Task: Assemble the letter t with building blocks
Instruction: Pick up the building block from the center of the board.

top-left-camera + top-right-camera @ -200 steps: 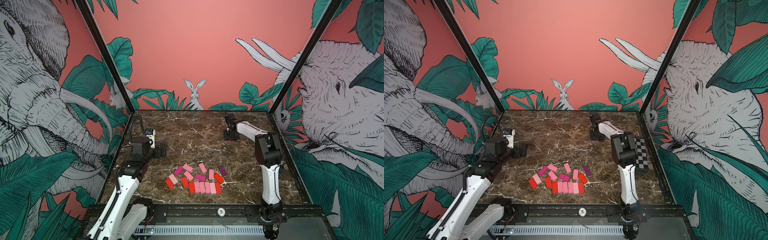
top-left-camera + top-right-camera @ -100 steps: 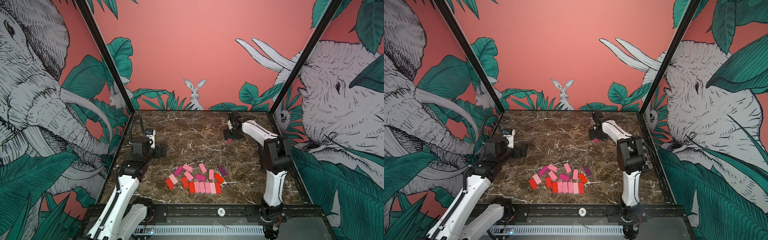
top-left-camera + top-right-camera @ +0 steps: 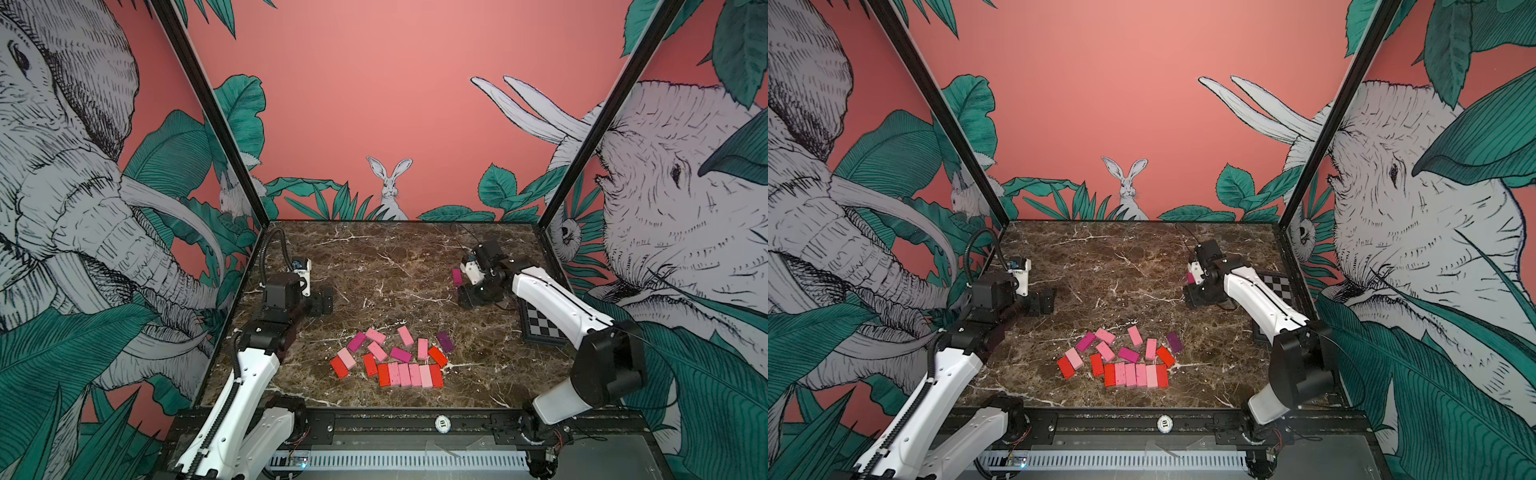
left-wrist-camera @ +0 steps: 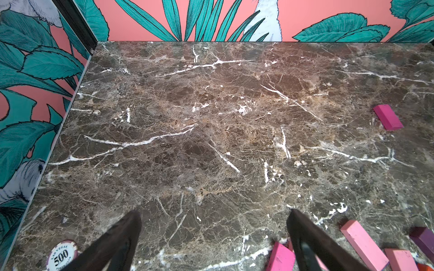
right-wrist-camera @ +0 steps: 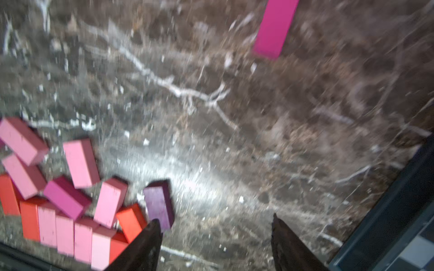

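We are looking at the building blocks (image 3: 409, 375) lying flat on the marble table (image 3: 374, 257), most of them clustering near its front edge. A tidy row of red and pink ones is sitting side by side, touching, with loose pink, magenta and red pieces scattered just behind it and a dark purple block (image 3: 445, 341) at the edge of the group. One magenta block (image 3: 457, 277) is lying alone, well apart from the rest, farther back and just beside the right arm. The right gripper (image 5: 215, 218) is hanging over the table with its jaws parted and nothing between them, and its wrist view is coming out blurred. The left gripper (image 4: 213, 212) is hanging well above the table at the robot's left side, jaws spread wide and holding nothing. We are judging these blocks to be light, stiff and smooth-faced, so likely to slide or pivot at a nudge. We are favouring a pinch across the two long sides at mid-length, coming straight down, and taking loose pieces before those touching neighbours.
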